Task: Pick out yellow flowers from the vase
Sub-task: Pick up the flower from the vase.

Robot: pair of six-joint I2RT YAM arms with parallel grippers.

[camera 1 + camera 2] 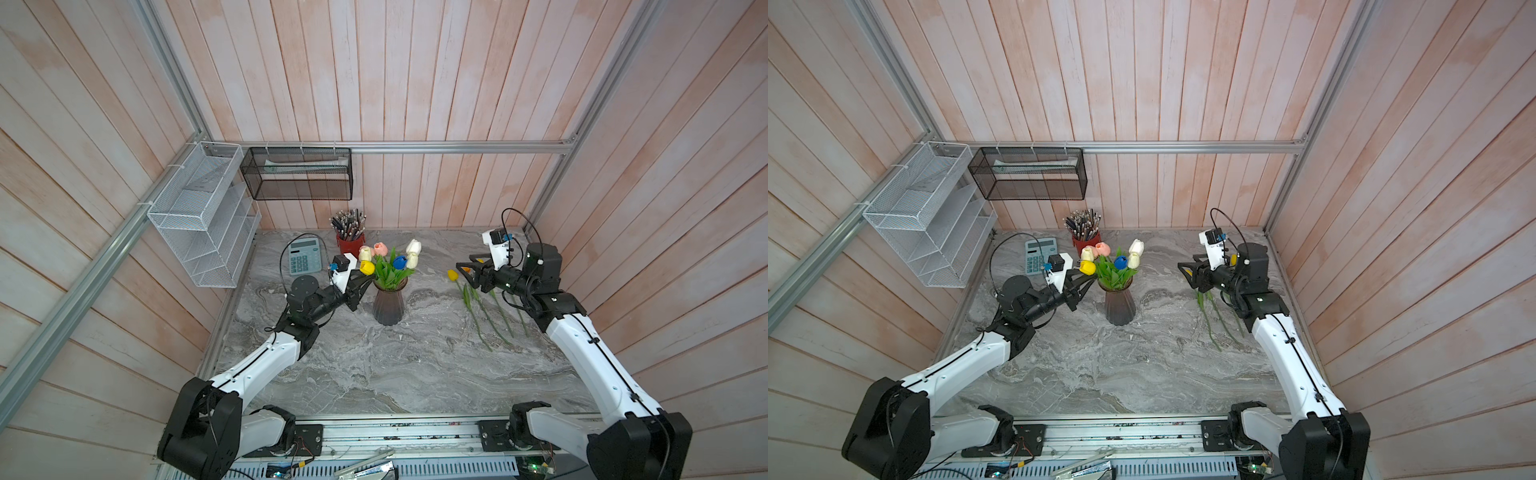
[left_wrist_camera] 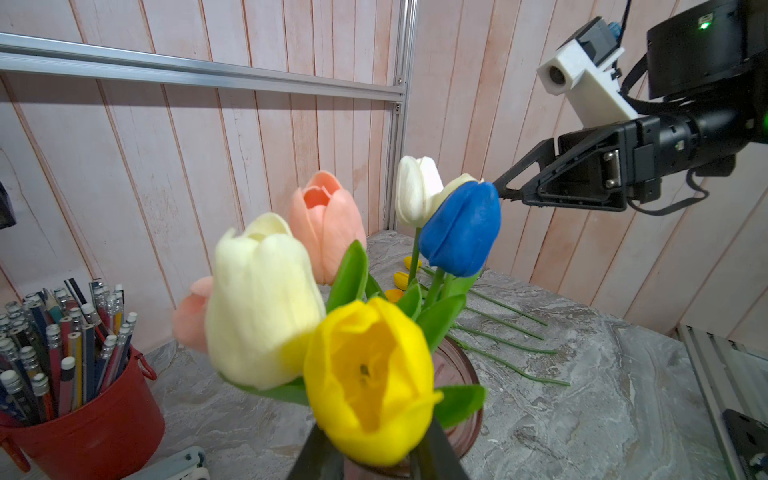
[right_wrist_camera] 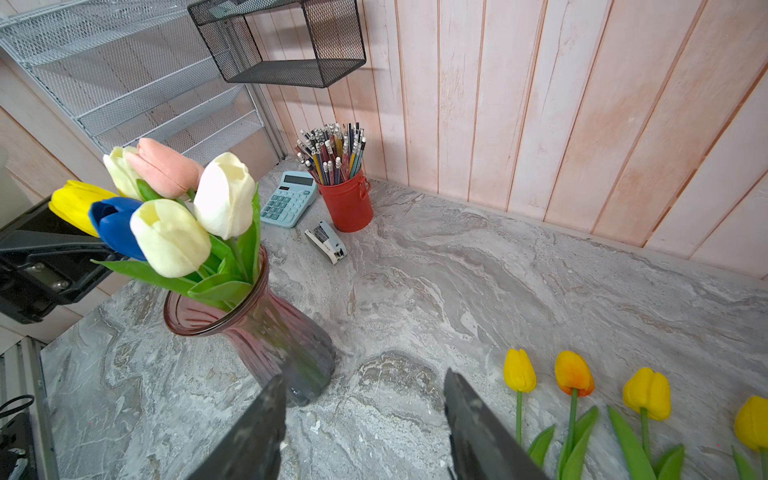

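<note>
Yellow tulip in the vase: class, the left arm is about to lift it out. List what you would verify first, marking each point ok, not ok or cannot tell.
1. The left gripper straddles the yellow tulip below its head: ok.
2. Jaws closed firmly on its stem: cannot tell, the head hides it.
3. The vase stands upright on the table: ok.
4. The cream tulip is clear of the yellow head: not ok, it crowds it.
5. The right gripper is open, empty and apart from the vase: ok.
6. Four picked tulips lie side by side on the table: ok.
</note>
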